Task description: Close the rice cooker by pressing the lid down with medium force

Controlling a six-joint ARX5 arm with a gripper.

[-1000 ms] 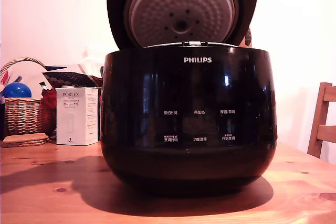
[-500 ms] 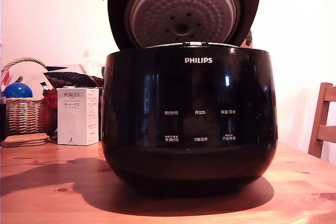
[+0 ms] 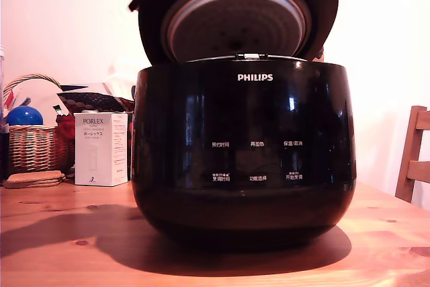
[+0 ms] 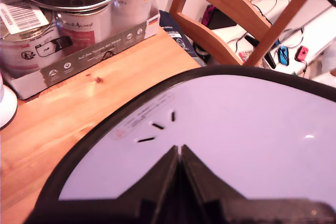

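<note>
Lid: the lid (image 3: 238, 21) is tilting forward over the pot more than it was a second ago; its dimpled inner disc is showing as a flatter oval and its front rim is sitting lower. In the wrist view its glossy outer face (image 4: 220, 135) is lying directly under your gripper.

Gripper: your gripper (image 4: 179, 153) is resting with its two fingers pressed together, nothing between them, tips against the lid's top just behind the small vent slots.

What that means: you are pushing the lid down its arc, and I judge it roughly a third of the way; a clear gap is still showing between the lid and the rim of the rice cooker (image 3: 243, 152), so the latch is not yet engaging.

Next: you are likely needing a steady downward press as the contact point slides on the slick surface.

Surface: the cooker is standing on a wooden table (image 3: 60, 247), throwing a dark shadow ahead of it.

Beyond the gripper: a cardboard tray of food cans (image 4: 79, 19) is sitting on the table past the lid, and a wooden chair (image 4: 247, 14) is standing further off.

Room: a white carton (image 3: 100, 148) and a wicker basket (image 3: 33, 146) are sitting beside the cooker, at the exterior view's left.
</note>
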